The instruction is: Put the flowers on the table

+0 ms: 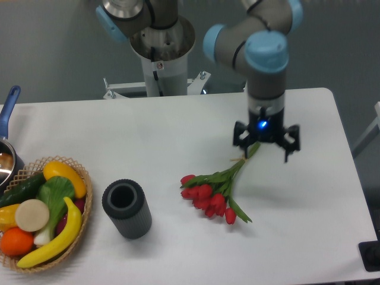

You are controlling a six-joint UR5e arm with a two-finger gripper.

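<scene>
The flowers (211, 193), a bunch of red tulips with green stems, lie on the white table (178, 130) right of centre. Their blooms point to the lower left and their stems run up to the right. My gripper (266, 147) hangs at a tilt over the stem ends, at the table's right side. Its black fingers (238, 138) are spread wide apart, and the stem tips (252, 151) lie between and below them without being clamped. A blue light glows on the gripper body.
A dark grey ribbed cylinder cup (126, 208) stands left of the flowers. A wicker basket (83, 217) of fruit and vegetables sits at the front left corner. A pot with a blue handle (8, 110) is at the left edge. The robot base (160, 53) stands behind the table.
</scene>
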